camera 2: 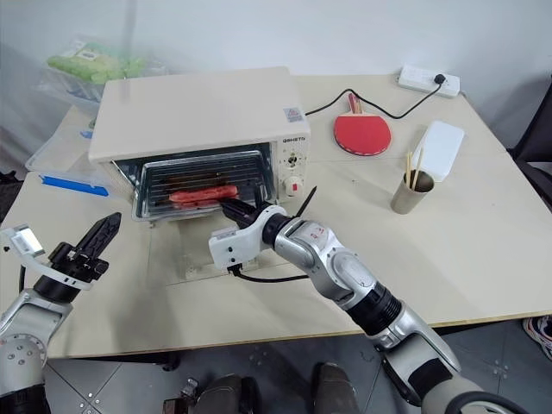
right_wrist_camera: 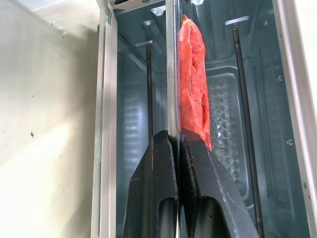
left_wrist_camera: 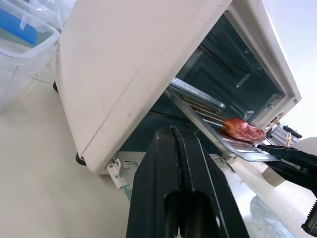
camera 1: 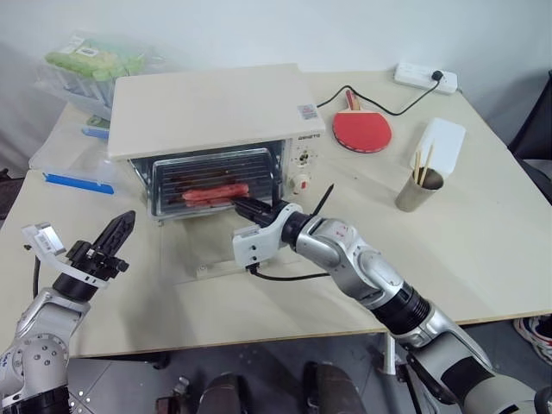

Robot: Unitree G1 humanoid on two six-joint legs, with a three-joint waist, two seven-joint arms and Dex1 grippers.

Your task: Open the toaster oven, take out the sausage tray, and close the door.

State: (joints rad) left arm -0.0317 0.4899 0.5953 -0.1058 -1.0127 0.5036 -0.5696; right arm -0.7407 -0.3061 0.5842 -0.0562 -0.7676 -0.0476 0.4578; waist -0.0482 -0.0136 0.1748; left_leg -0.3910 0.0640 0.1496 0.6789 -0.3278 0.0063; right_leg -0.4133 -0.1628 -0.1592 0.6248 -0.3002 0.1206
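Toaster oven sits at the back-left of the worktop, facing us. Its door is already dropped flat onto the worktop in front, so we count step one done. Sausage tray is partly out of the oven mouth, its front edge past the opening, one red sausage on it. Right gripper is clamped on the tray's front lip. Left gripper hovers left of the door, fingers together, holding nothing. Left to do, as we judge it: draw the tray clear, set it down, close the door. Writing: a small sticker on the oven's top right corner and a brand line on the control panel, neither legible to us.
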